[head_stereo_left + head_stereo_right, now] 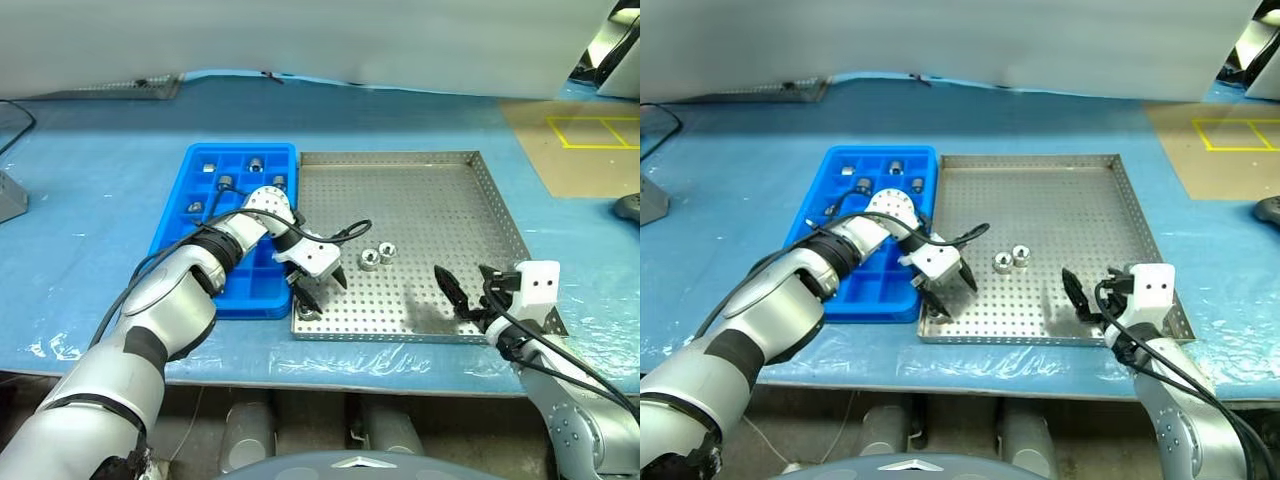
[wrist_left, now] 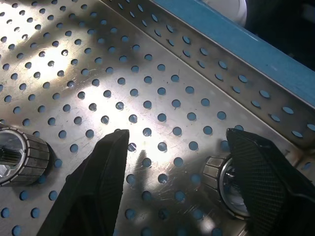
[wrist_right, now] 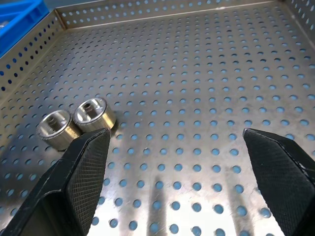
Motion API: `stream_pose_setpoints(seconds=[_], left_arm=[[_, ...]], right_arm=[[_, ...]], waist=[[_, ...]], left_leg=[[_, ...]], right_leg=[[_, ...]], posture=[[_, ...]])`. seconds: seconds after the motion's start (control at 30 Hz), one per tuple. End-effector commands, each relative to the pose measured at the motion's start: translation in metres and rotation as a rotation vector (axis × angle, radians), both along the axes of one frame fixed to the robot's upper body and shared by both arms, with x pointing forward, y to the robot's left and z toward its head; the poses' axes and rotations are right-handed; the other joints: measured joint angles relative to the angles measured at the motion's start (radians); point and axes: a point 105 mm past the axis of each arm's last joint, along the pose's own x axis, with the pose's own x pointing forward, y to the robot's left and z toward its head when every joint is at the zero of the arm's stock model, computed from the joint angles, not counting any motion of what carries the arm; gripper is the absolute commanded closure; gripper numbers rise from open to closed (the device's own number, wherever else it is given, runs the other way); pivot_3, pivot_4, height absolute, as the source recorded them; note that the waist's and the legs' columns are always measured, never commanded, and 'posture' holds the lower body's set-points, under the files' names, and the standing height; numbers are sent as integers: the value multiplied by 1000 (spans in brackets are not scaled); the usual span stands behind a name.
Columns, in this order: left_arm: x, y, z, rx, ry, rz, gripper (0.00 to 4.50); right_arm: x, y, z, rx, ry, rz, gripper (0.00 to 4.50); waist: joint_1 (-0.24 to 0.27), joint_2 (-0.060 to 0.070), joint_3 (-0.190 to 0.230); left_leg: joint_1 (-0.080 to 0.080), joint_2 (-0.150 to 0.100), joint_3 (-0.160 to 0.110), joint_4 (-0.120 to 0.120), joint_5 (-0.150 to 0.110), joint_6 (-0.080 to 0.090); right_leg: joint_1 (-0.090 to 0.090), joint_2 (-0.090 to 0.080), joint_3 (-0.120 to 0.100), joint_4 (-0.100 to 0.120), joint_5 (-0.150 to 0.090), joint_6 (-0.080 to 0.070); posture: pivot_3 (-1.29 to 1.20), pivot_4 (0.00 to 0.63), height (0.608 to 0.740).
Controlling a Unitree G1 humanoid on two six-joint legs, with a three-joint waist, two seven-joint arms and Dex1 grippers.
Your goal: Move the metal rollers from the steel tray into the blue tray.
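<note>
Three metal rollers point(image 1: 378, 254) lie in the steel tray point(image 1: 420, 180): a pair touching side by side near the tray's middle, and a third roller point(image 1: 307, 314) in the corner at 7 o'clock, against the rim nearest the blue tray point(image 1: 200, 165). The left claw point(image 1: 318, 288) hangs over that corner roller, tips pointing down, fingers apart and gripping nothing. The left wrist view adds what the head views cannot: the corner roller point(image 2: 224, 179) sits partly behind one black finger point(image 2: 266, 182), with a ribbed roller point(image 2: 19, 155) at the picture's edge outside the other finger.

The right claw point(image 1: 468, 290) is at 5 o'clock of the tray, over its near rim, fingers spread wide and empty. Its wrist view shows the touching pair point(image 3: 76, 122) upright, holes up, beyond one fingertip point(image 3: 91, 152), with bare perforated floor between the fingers.

The blue tray lies at 9 o'clock of the steel tray, their long sides just beside each other on the blue-covered counter point(image 1: 90, 180). Several of its far compartments each hold a roller point(image 1: 257, 164); the left arm hides part of the near rows.
</note>
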Motion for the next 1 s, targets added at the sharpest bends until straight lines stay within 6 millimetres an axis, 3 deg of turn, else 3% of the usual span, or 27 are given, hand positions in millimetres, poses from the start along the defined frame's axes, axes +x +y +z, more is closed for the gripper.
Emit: stream_pose_setpoints(seconds=[0.03, 0.13, 0.37, 0.6, 1.0], left_arm=[[5, 0, 19, -36, -25, 1, 1184], [6, -10, 38, -100, -39, -15, 1184], [5, -8, 60, -100, -63, -40, 1184], [2, 22, 45, 84, -151, -125, 1184], [-12, 21, 25, 128, -78, -169, 1184]], right_arm=[[0, 9, 7, -9, -42, 11, 0], [2, 12, 3, -9, -32, 24, 0], [8, 21, -5, 2, -23, 34, 0], [12, 30, -17, 23, -10, 35, 0], [17, 29, -23, 7, -12, 21, 0]], waist=[[-5, 0, 0], [-4, 0, 0], [-3, 0, 0], [-6, 0, 0], [-6, -1, 0]], left_leg=[[0, 0, 0, 0, 0, 0], [-1, 0, 0, 0, 0, -1], [-1, 0, 0, 0, 0, 0], [-1, 0, 1, 0, 0, 0], [0, 0, 9, 1, 2, -3]], right_leg=[[0, 0, 0, 0, 0, 0], [0, 0, 0, 1, 0, 0], [-1, 0, 0, 1, 3, -5], [-1, 0, 1, 1, 3, -5], [0, 0, 2, 3, 3, -5]], posture=[[-327, 150, 740], [-315, 150, 740], [-297, 150, 740], [-288, 150, 740], [-303, 150, 740]])
